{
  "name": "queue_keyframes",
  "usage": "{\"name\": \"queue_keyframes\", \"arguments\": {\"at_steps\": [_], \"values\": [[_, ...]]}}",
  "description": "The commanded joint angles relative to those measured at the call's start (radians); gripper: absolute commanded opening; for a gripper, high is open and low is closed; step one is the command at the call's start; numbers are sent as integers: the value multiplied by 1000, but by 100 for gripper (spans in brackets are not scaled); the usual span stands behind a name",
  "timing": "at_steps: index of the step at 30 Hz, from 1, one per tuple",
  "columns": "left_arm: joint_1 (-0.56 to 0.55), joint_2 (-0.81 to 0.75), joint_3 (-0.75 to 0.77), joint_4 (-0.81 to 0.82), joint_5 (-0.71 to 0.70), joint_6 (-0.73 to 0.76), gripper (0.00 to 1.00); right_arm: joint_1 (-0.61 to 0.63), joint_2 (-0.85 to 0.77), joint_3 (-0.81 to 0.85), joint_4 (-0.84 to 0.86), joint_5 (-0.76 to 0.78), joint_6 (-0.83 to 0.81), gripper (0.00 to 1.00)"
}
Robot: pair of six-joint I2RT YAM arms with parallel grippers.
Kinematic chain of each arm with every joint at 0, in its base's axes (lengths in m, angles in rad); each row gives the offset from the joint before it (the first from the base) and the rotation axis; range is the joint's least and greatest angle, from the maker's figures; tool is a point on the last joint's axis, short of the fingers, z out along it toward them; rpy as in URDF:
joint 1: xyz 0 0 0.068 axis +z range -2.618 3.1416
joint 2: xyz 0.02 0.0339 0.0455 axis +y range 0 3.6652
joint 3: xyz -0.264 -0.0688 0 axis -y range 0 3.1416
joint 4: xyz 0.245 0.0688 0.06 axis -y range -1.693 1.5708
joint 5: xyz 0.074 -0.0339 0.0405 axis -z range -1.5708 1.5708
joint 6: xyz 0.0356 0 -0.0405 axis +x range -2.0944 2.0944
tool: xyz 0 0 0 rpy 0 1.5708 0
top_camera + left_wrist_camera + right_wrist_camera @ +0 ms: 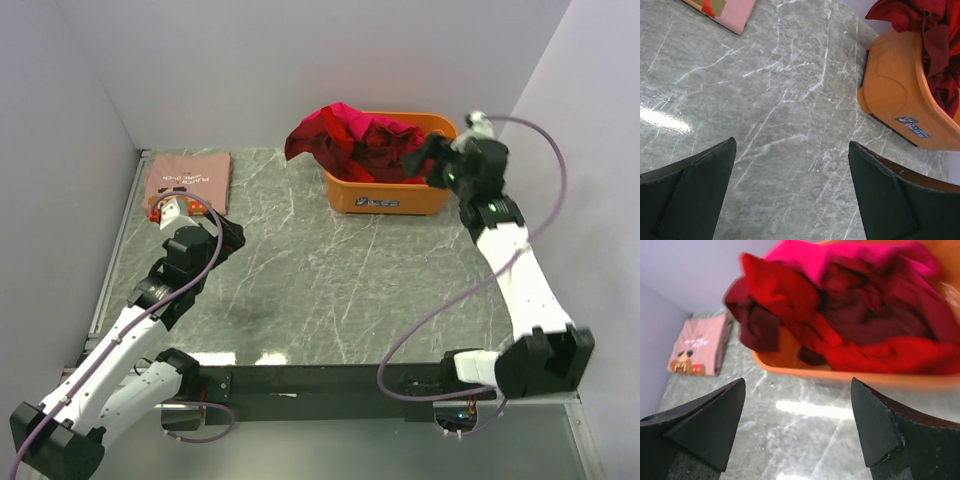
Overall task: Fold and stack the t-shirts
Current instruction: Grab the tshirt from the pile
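Right gripper [797,385] was held wide open, empty, just before orange tub [805,371], likely for next pick. Crumpled t-shirts [855,315] were heaped in tub, ahead. Pink printed tee [697,345] was laid folded far to its left, likely as stack base. Left gripper [791,144] was likewise spread, empty, near that tee. T-shirts' outlines were blurred; count could not be told.

No text is legible. A blue-and-white label [912,127] on the orange tub's [890,95] near wall is too small to read, as is the faint lettering on the folded pink t-shirt [190,178].
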Motion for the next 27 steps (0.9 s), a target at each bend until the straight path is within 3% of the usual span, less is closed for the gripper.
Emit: {"name": "queue_keyframes", "arguments": {"at_steps": [1, 7, 12, 15, 20, 27], "values": [[0, 8, 4, 31, -26, 25, 99, 84, 177, 204, 21, -6, -105, 91], [2, 27, 7, 36, -22, 28, 99, 153, 526, 594, -102, -9, -160, 90], [2, 40, 5, 38, -23, 29, 99, 149, 860, 1058, -290, 273, -136, 90], [2, 47, 2, 42, -32, 35, 99, 133, 1001, 1228, -357, 303, -150, 90], [3, 66, 12, 54, -32, 48, 99, 109, 1023, 1139, -206, 316, -154, 91], [3, 88, 15, 60, -37, 55, 99, 89, 1060, 1089, -262, 373, -220, 91]]}}
